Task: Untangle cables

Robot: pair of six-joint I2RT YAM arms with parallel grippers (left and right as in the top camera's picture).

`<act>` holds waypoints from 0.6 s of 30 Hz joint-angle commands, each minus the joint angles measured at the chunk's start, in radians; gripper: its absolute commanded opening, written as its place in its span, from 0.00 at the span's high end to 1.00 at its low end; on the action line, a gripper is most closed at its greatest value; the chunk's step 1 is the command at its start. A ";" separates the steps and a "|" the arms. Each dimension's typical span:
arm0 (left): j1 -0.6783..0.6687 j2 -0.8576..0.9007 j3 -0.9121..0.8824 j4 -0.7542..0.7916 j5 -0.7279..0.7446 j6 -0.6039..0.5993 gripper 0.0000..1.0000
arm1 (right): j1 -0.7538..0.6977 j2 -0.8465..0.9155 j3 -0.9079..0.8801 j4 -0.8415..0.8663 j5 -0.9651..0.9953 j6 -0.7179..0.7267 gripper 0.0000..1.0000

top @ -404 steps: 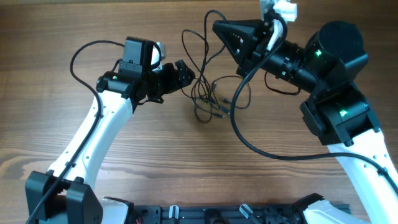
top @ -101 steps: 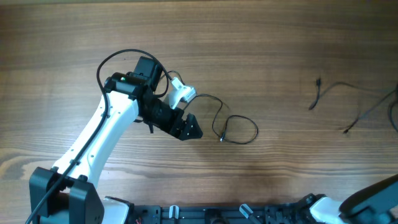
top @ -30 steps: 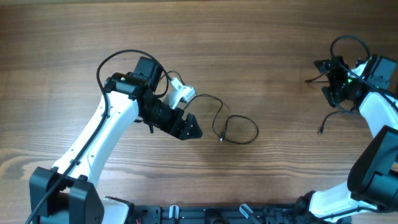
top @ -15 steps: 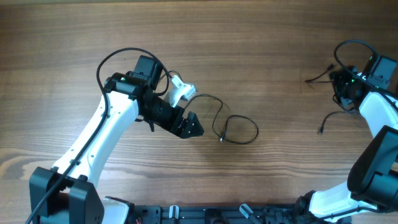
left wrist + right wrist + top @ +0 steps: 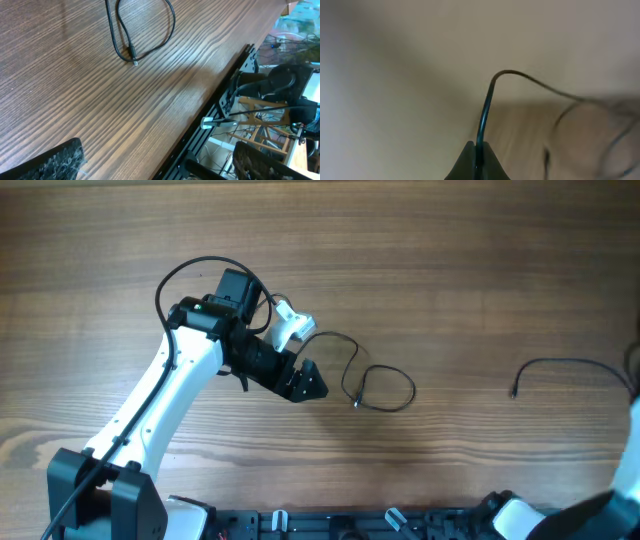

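Note:
A thin black cable [image 5: 383,387] lies in a loose loop on the wooden table, its plug end [image 5: 355,403] just right of my left gripper [image 5: 308,384]. In the left wrist view the same loop [image 5: 169,20] and plug [image 5: 134,61] lie ahead of my left gripper [image 5: 160,167], which is open and empty with its fingers [image 5: 55,160] wide apart. A second black cable [image 5: 565,363] lies at the right, its free end [image 5: 514,392] on the table. My right gripper [image 5: 479,152] is shut on a black cable [image 5: 485,110]; that view is blurred, and the gripper is outside the overhead view.
The table's front edge with a black rail [image 5: 220,107] shows in the left wrist view, with stands and wires beyond it. Part of the right arm [image 5: 632,470] shows at the right edge.
My right gripper has moved right, out of the overhead view, drawing its cable out toward the right edge. The left arm and the looped cable have also moved.

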 commanded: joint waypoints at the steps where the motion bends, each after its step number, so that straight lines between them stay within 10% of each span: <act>1: -0.003 0.006 -0.004 0.003 -0.003 0.005 0.02 | -0.171 -0.029 0.011 -0.033 0.164 -0.003 0.96; 3: -0.004 0.006 -0.004 0.004 -0.003 0.005 0.00 | -0.238 0.007 0.011 -0.142 0.163 0.005 0.90; 4: -0.004 0.006 -0.004 0.005 -0.003 0.005 0.00 | -0.245 0.034 0.011 -0.200 0.163 0.047 0.00; 16: -0.004 0.006 -0.004 0.003 -0.003 0.005 0.01 | -0.235 0.172 0.011 -0.817 -0.636 0.128 0.00; 18: -0.004 0.006 -0.004 0.003 -0.003 0.005 0.01 | -0.235 0.172 0.010 -0.990 -0.614 0.129 0.20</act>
